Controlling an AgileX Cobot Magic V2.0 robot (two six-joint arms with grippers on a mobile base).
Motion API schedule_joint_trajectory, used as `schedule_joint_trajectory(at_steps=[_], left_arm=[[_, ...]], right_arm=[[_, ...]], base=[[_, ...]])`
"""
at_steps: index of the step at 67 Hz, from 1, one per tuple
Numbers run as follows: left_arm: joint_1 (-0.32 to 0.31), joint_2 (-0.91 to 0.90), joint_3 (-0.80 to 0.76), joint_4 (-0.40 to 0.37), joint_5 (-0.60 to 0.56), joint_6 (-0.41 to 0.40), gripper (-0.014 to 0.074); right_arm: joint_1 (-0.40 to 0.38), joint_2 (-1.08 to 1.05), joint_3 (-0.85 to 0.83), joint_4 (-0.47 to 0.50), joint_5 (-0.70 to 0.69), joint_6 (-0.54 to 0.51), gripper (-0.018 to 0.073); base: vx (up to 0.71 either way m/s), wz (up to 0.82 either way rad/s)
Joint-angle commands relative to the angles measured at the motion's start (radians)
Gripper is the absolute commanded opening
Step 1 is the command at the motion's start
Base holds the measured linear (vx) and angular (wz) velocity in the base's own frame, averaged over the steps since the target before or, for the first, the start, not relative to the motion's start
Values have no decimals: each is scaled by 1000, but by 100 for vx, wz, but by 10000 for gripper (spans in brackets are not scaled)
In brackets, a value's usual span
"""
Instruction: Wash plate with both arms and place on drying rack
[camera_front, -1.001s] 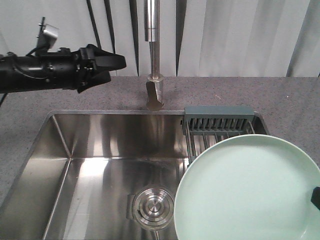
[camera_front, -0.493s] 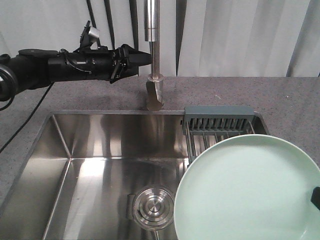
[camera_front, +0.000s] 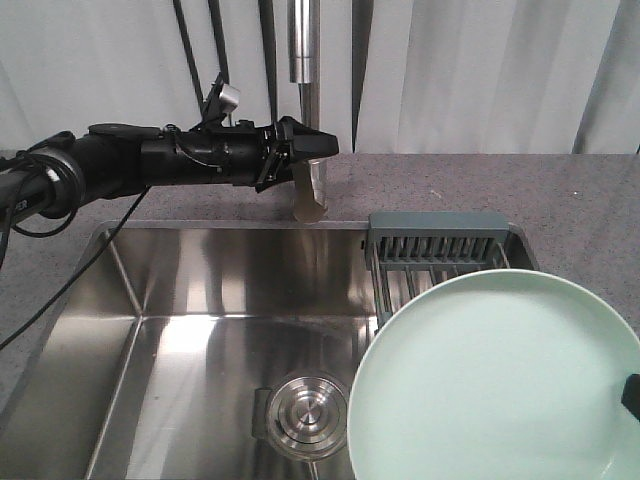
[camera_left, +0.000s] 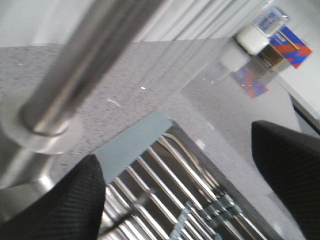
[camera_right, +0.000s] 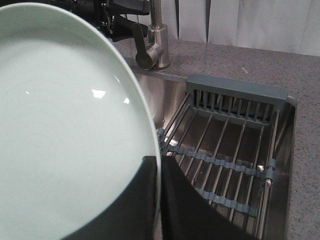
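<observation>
We have one gripper at the faucet and the other on the plate.
In the front view, our left gripper (camera_front: 308, 148) sits at 11 o'clock with its jaws apart, just beside the faucet (camera_front: 304, 50) stem above the sink (camera_front: 200, 290). The drying rack (camera_front: 440, 250) fills the sink's 3 o'clock side. The plate (camera_front: 495, 385) hangs at 5 o'clock, overlapping the rack, with our right gripper (camera_right: 160, 200) clamped on its rim.

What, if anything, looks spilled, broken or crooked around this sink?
Nothing stands out. The plate is whole, pinched at its rim by the right arm's fingers above the sink. The drying rack sits straight in the sink's right end. The left arm's fingers are open by the faucet; no water or spill shows.
</observation>
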Motion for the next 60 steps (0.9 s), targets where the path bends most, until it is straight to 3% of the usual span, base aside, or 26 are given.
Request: schedule_joint_trajectory(at_steps=[1, 10, 32, 48, 60], left_arm=[[-10, -66, -32, -67, 87, -5, 575], [-18, -66, -32, -32, 140, -12, 575], [-36, -66, -32, 159, 189, -109, 575], [-35, -72, -32, 159, 174, -109, 572], [-8, -93, -33, 160, 145, -117, 489]], right_arm=[[-4, 11, -26, 24, -73, -7, -4], [-4, 11, -26, 24, -73, -7, -4], [-4, 11, -26, 24, -73, -7, -4], [-4, 11, -26, 24, -73, -7, -4], [-4, 11, -26, 24, -73, -7, -4]], base=[[0, 0], [0, 0], [0, 0], [0, 0], [0, 0]])
